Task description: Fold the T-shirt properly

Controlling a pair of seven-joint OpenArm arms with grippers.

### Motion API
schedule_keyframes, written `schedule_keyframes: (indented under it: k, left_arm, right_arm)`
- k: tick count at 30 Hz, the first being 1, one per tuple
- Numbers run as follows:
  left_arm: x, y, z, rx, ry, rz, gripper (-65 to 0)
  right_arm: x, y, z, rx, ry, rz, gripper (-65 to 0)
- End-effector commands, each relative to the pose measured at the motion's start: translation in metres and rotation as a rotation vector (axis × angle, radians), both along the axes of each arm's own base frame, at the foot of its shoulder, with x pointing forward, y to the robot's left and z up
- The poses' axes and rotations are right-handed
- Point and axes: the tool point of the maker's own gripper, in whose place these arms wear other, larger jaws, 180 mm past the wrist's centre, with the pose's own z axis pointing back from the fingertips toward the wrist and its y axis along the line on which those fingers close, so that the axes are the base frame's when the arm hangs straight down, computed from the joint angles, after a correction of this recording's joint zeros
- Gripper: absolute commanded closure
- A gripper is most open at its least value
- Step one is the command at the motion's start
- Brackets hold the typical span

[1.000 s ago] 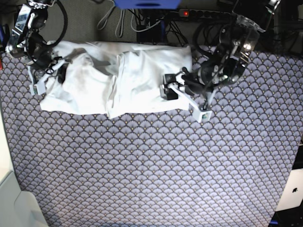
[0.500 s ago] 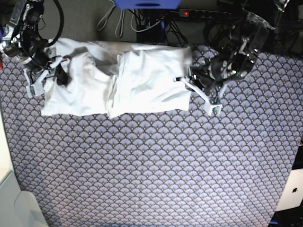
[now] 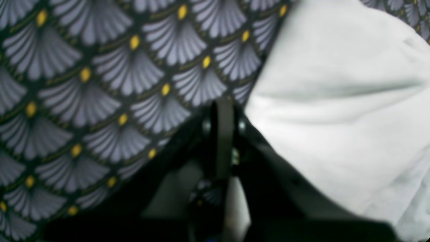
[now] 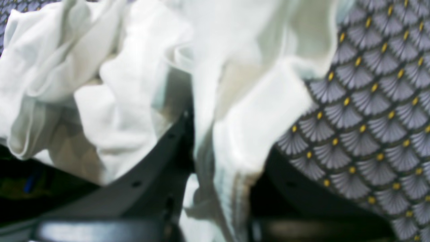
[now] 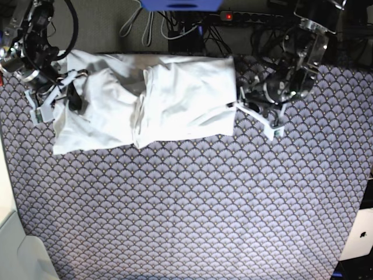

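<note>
Tablecloth: fills most of the base view, a grey fan pattern with yellow dots; we see it bare across the whole lower half.
T-shirt: white, lying as a wide band across the upper part of the base view, already doubled over with a rumpled ridge near its middle; the left end is bunched, the right end flatter.
Right gripper: in the right wrist view we see its dark fingers pinched together on a hemmed fold of cloth that runs down between them; in the base view it sits at the shirt's upper left end.
Left gripper: at the shirt's right edge in the base view; in the left wrist view its fingers are brought together, and the cloth lies just to their right. We cannot tell whether any cloth is caught between them.
Step in hand: we judge that both ends are being taken up for the next fold, with the left-end grip made and the right-end grip uncertain.
Next move: it calls for confirming cloth in the left gripper, then lifting both ends evenly so the thin fabric does not drag or slip.
View differences: only the base view shows the whole garment and both arms; only the right wrist view shows the hem actually clamped; only the left wrist view shows the closed fingertips beside the shirt's edge.
</note>
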Motion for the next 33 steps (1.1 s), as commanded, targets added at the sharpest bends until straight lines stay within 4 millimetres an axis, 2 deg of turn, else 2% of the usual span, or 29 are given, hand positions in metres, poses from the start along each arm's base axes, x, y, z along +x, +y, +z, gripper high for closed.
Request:
schedule_keyframes:
  k: [1,3,8,11,19,25,33]
  left_arm:
    - [0.003,-0.006,0.005,-0.017,-0.009,-0.012,-0.3]
    - [0.004,-0.011,0.003,-0.023,-0.004,-0.017,-0.3]
    - [0.004,-0.022,-0.006,-0.037,0.025,-0.018,-0.3]
    - [0.001,-0.026,-0.008,-0.038,0.03,-0.032,-0.3]
    - [0.002,-0.026,-0.007,-0.038,0.029,-0.032,-0.3]
    - [0.002,-0.026,-0.007,-0.038,0.029,-0.032,-0.3]
    - [0.002,-0.027,-0.005,-0.042,0.024,-0.033,-0.3]
  right_arm:
    - [0.007,0.001,0.015,-0.009,-0.047,0.018,0.0]
    - [0.005,0.007,0.017,-0.008,-0.04,0.024,0.0]
    - [0.006,0.027,0.037,0.075,-0.09,0.069,0.0]
    - [0.005,0.033,0.038,0.098,-0.072,0.089,0.0]
    - [0.005,0.048,0.049,0.192,-0.092,0.131,0.0]
    - [0.014,0.064,0.065,0.266,-0.117,0.187,0.0]
    - [0.02,0.094,0.064,0.333,-0.092,0.213,0.0]
